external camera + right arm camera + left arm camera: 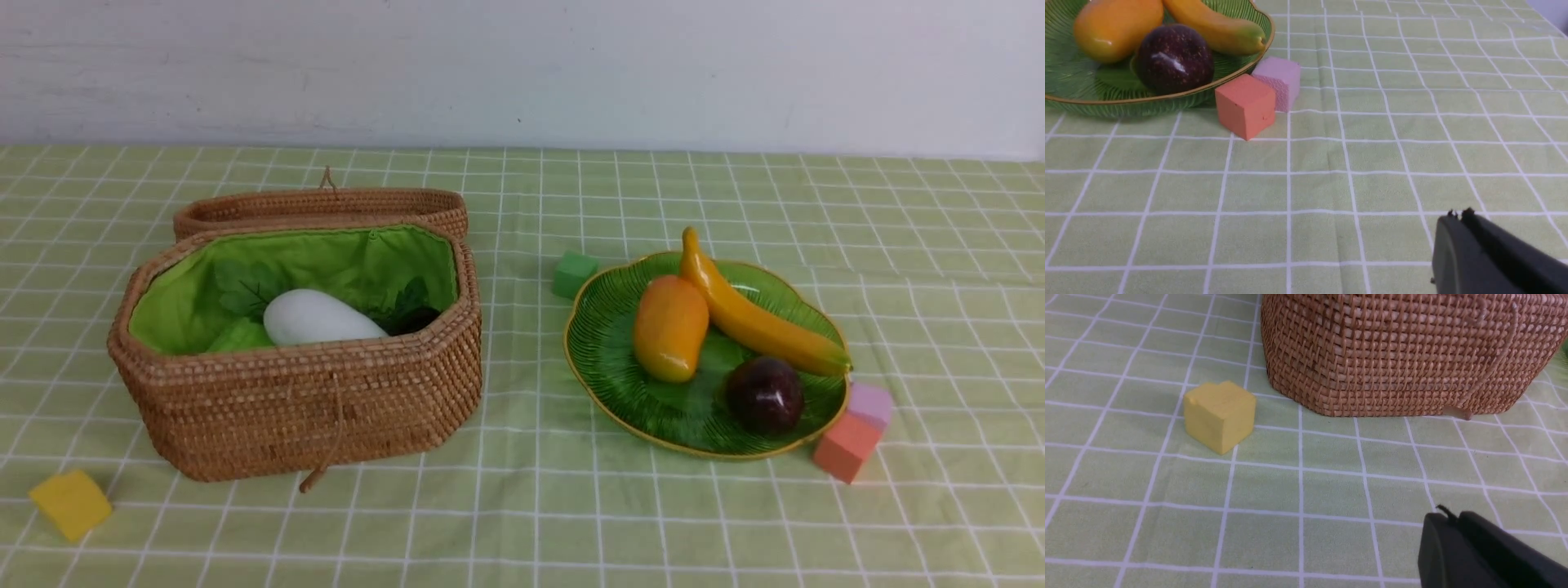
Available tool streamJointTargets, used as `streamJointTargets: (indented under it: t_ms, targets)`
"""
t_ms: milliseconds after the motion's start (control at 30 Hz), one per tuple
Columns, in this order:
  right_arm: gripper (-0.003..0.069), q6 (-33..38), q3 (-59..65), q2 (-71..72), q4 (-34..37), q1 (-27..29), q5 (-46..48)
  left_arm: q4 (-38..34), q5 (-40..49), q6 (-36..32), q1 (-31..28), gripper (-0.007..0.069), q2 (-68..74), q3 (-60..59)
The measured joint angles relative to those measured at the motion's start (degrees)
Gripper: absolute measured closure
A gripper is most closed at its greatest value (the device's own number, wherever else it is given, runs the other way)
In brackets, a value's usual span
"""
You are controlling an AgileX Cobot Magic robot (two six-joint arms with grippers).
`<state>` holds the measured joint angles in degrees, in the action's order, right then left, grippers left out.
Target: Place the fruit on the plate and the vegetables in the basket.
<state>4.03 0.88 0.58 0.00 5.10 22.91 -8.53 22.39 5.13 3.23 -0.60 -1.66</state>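
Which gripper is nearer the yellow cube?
Left. The left gripper sits low over the cloth close to the yellow cube; the right gripper is over by the plate.

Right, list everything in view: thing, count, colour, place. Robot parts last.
basket: 1, brown wicker, green lining, table left, open
lid: 1, brown wicker, behind basket
white oval: 1, white, in basket
light-green piece: 1, in basket beside oval
plate: 1, green, gold rim, table right
mango: 1, orange-yellow, on plate
banana: 1, yellow-orange, on plate
maroon ball: 1, on plate
foam cubes: 4; yellow, green, pink, orange
left gripper: 1, black, shut
right gripper: 1, black, shut
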Motion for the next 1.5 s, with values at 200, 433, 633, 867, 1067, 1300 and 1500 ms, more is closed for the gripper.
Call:
streamJointTargets:
  t_ms: [200,433,633,867,1067,1300,1500]
  targets:
    - [0.0644,0.0,0.0,0.0,0.0,0.0,0.0,0.0,0.0,0.0,0.0,0.0585,0.0,0.0]
    - [0.0636,-0.1,0.0,0.0,0.0,0.0,0.0,0.0,0.0,0.0,0.0,0.0575,0.0,0.0]
    - [0.0631,-0.1,0.0,0.0,0.0,0.0,0.0,0.0,0.0,0.0,0.0,0.0566,0.0,0.0]
    - [0.0618,-0.1,0.0,0.0,0.0,0.0,0.0,0.0,0.0,0.0,0.0,0.0559,0.0,0.0]
    - [0.0608,-0.1,0.0,0.0,0.0,0.1,0.0,0.0,0.0,0.0,0.0,0.0554,0.0,0.0]
    - [0.0604,-0.1,0.0,0.0,0.0,0.1,-0.1,0.0,0.0,0.0,0.0,0.0554,0.0,0.0]
    - [0.0596,0.2,0.0,0.0,0.0,0.1,-0.1,0.0,0.0,0.0,0.0,0.055,0.0,0.0]
